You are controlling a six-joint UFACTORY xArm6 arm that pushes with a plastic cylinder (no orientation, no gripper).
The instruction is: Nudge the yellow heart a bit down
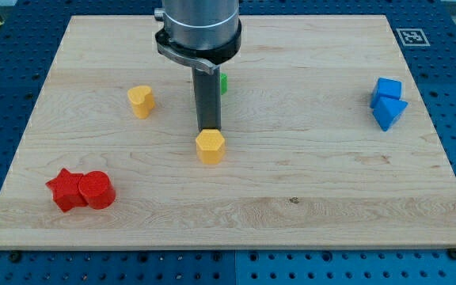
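Yellow heart (141, 101) seemed light, rigid, free-sliding; we judged its twelve-o'clock edge best for pushing. Having no gripper, our tip (207, 129) stood at the yellow hexagon's (210, 146) twelve.

Grey metal cylinder, dark rod, my tip (208, 128)

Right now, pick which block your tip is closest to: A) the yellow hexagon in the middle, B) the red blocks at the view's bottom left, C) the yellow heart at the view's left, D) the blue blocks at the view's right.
A: my tip sits right at the top edge of the yellow hexagon, while the yellow heart lies apart toward the view's left.
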